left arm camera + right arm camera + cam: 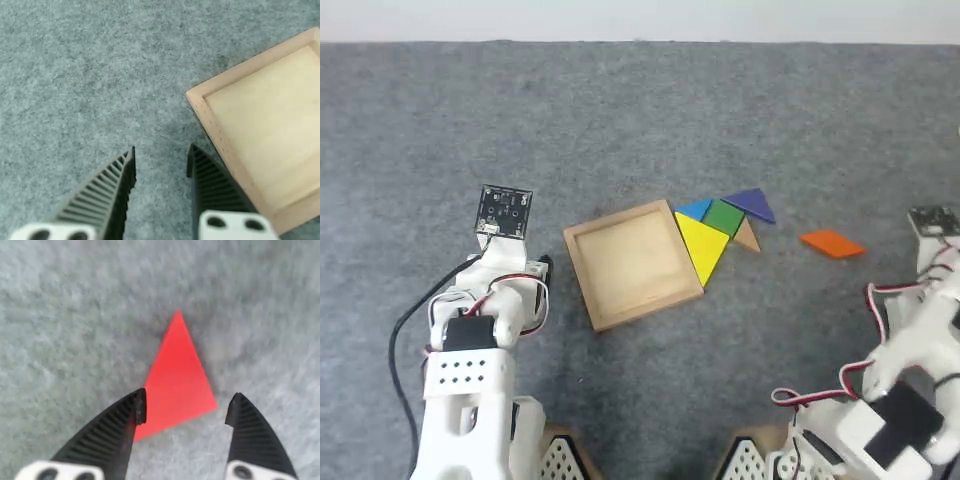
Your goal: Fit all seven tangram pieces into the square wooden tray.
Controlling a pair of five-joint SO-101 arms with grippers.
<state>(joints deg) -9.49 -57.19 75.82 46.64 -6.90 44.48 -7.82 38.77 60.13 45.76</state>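
**While both pincers are open, every piece in sight lies outside the tray [632,262]**

Where the grey felt surface [720,120] ends at the far side, a pale strip of wall [640,20] runs across the high view. The tray sits turned at an angle near the middle of the felt, its pale wooden floor showing.

From above, a yellow triangle [700,245] lies against the tray's edge on the side toward my right arm [910,380]. A blue triangle [694,210], a green square [723,216], a purple triangle [750,204] and a tan triangle [747,237] cluster tight around its far end. An orange parallelogram [832,243] lies apart from them, nearer my right arm. My left arm [485,330] stands on the tray's other side.

My wrist cameras give what the high view cannot: how the fingers stand. The left pincer [161,150] is moderately open with nothing between its ribbed fingers. It hangs over bare felt just beside one corner of the tray [265,115], whose raised rim and inner floor are plain from here.

The right wrist view brings in a red triangle [177,377] lying flat on the felt. The right pincer [189,397] is partly open, one tip to each side of the triangle's broad end, its point aimed away from me. One finger overlaps a corner of the piece in the picture, and I cannot tell whether it touches. Nothing is gripped.
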